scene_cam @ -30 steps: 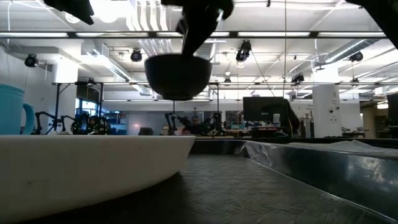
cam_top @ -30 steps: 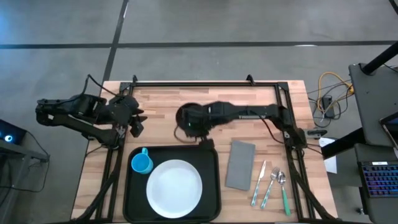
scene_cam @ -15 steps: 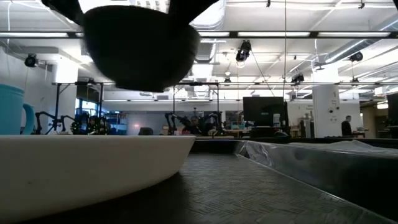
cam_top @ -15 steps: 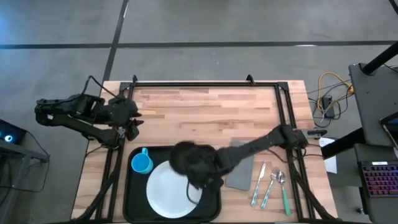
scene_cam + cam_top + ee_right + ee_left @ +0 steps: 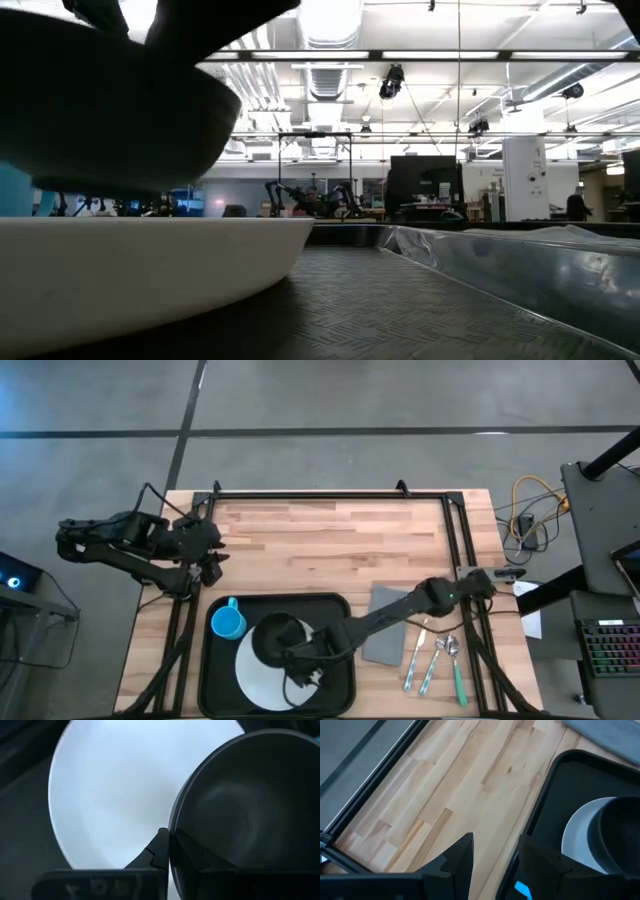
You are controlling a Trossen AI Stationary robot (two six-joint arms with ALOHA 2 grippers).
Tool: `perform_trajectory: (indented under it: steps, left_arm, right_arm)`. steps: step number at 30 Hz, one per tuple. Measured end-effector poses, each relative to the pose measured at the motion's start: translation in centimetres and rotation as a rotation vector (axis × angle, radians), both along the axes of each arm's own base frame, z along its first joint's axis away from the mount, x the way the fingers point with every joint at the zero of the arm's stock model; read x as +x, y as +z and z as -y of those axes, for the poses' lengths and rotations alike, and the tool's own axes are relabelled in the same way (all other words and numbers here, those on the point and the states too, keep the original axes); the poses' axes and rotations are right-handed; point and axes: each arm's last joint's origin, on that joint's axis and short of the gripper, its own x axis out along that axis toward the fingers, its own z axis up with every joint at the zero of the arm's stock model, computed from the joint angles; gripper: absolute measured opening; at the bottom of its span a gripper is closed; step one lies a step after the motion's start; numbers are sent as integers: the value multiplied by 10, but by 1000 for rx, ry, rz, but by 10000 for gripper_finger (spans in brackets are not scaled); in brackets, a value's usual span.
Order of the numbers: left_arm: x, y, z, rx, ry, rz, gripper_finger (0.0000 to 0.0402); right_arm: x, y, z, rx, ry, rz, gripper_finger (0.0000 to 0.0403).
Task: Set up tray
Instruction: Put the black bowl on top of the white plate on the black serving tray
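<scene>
The black tray (image 5: 341,612) lies at the table's near side. On it are a white plate (image 5: 248,678) and a blue cup (image 5: 228,622). My right gripper (image 5: 300,664) is shut on a black bowl (image 5: 277,639) over the plate's far part. In the low view the bowl (image 5: 100,110) hangs just above the plate's rim (image 5: 150,255). My left gripper (image 5: 213,556) waits open above the table's left edge, far side of the tray, touching nothing. My right gripper (image 5: 171,837) pinches the bowl's rim (image 5: 172,822), one finger (image 5: 159,847) outside the wall and the other (image 5: 187,851) inside. The fingers come slanting down from the table's right. The bowl is upright, mouth up, lifted clear just above the plate (image 5: 115,795).
A grey napkin (image 5: 387,622) lies right of the tray. Beyond it are a knife (image 5: 417,655), a fork (image 5: 432,660) and a green-handled spoon (image 5: 455,668). Bare wood (image 5: 330,540) fills the table's far half. The tray's raised rim (image 5: 480,265) crosses the low view.
My right gripper has carried the bowl from the table's middle, beyond the tray's far rim, toward the near edge and left. It has come down over the white plate. The bowl stays upright in the hold.
</scene>
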Motion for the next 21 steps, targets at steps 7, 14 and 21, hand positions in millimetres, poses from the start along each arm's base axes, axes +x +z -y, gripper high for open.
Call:
perform_trajectory:
  steps: [7, 14, 21]
  left_arm:
    - [1, -4, 0, 11, -13, -23, 137]
    - [3, -5, 0, 18, -20, -37, 137]
    - [3, -5, 0, 17, -18, -35, 137]
  right_arm:
    - [-12, -5, -27, 41, 54, -29, 9]
    - [-13, -14, -34, 57, 58, -49, 9]
    - [-11, -19, -34, 85, 55, -65, 14]
